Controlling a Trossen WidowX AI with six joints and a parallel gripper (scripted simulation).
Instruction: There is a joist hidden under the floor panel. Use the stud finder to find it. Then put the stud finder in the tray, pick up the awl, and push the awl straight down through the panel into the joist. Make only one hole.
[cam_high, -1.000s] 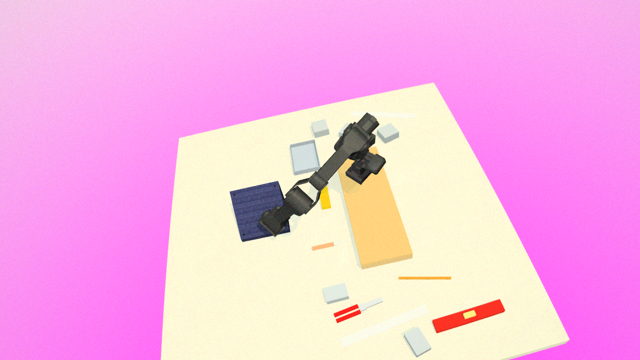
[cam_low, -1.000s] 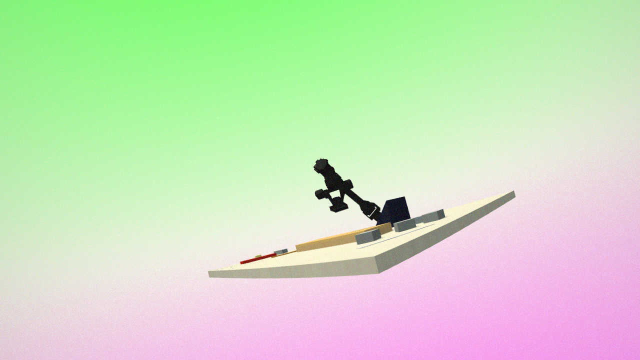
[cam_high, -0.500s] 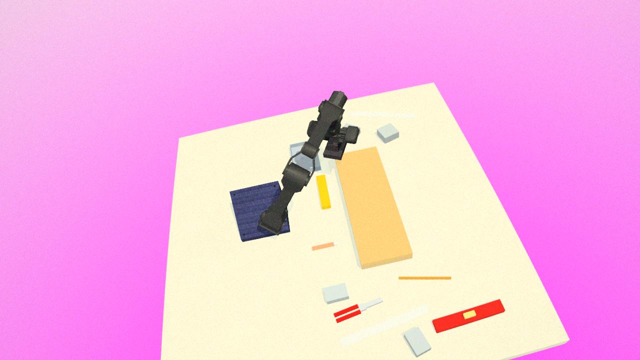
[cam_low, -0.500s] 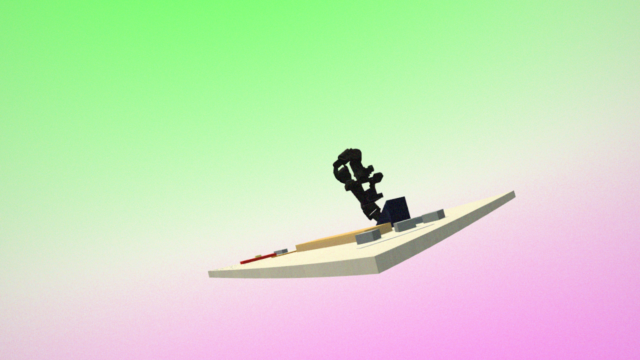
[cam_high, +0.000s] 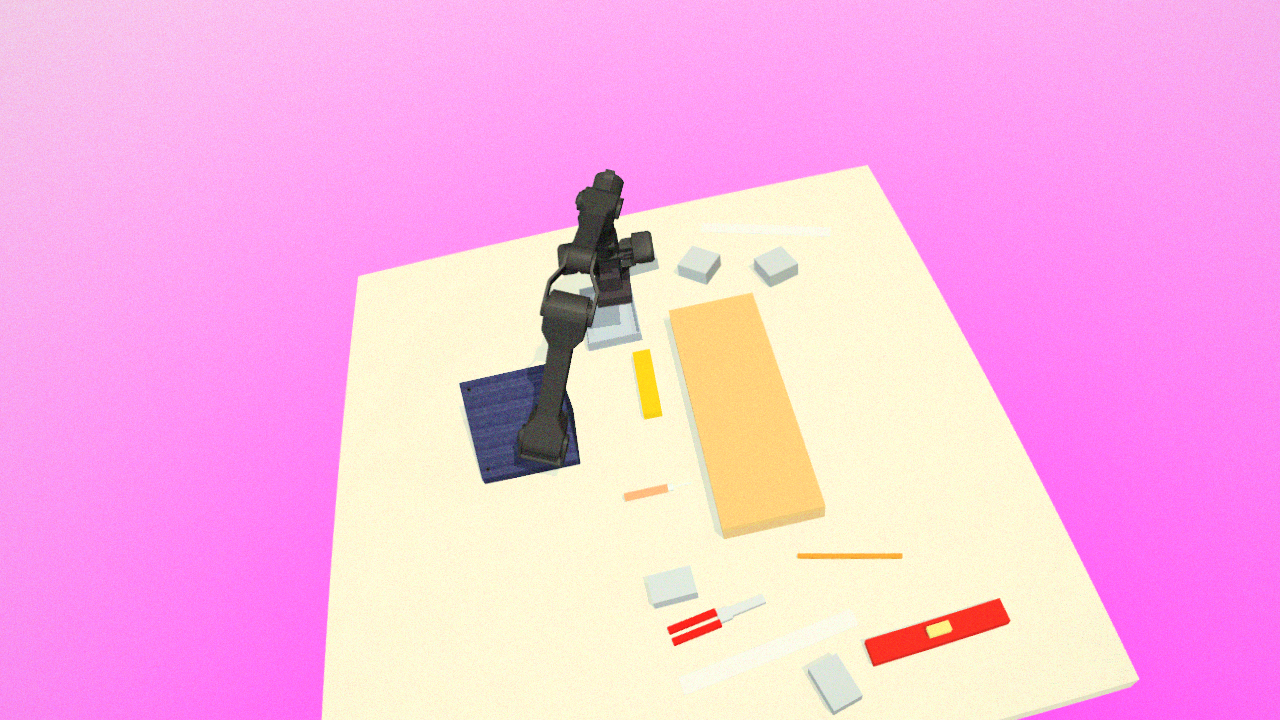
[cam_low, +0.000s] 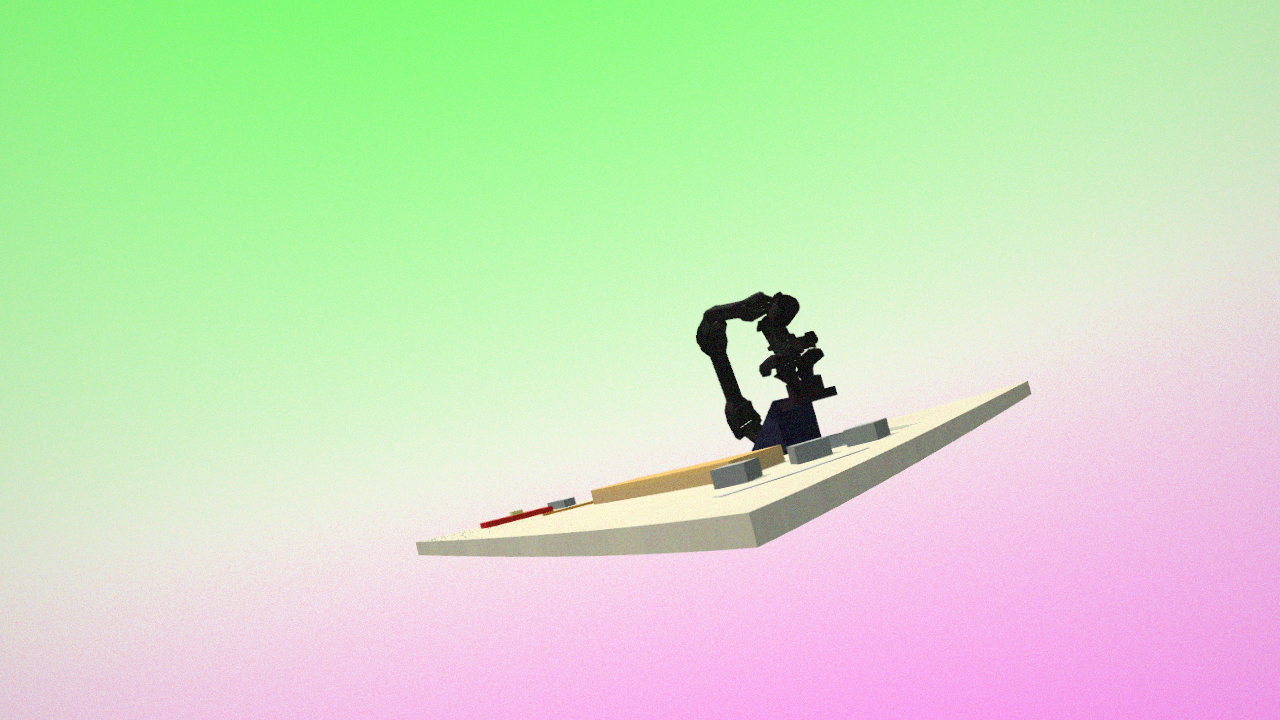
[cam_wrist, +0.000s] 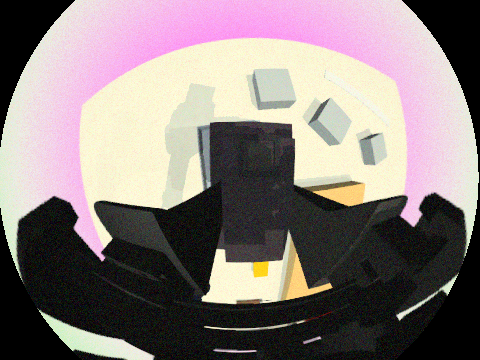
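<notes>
My gripper (cam_high: 614, 279) (cam_low: 806, 390) (cam_wrist: 252, 184) is shut on the stud finder (cam_high: 614, 293) (cam_wrist: 255, 190), a dark block, and holds it above the tray. The grey-blue tray (cam_high: 614, 342) (cam_wrist: 204, 150) is partly hidden under it; its front part shows in the top view. The floor panel (cam_high: 742, 411) (cam_low: 666, 479) (cam_wrist: 345, 194) is a long light-orange slab to the right of the tray; no hole or joist shows on its visible top. The awl (cam_high: 646, 492) lies on the table, with its orange handle left and thin tip pointing toward the panel.
A yellow bar (cam_high: 647, 385) (cam_wrist: 260, 269) lies between tray and panel. Grey blocks (cam_high: 699, 264) (cam_high: 776, 265) (cam_wrist: 274, 88) stand beyond. Nearer the front lie a grey block (cam_high: 671, 586), red-handled tool (cam_high: 696, 626), orange stick (cam_high: 849, 556) and red level (cam_high: 975, 617). The dark blue base (cam_high: 501, 420) is left.
</notes>
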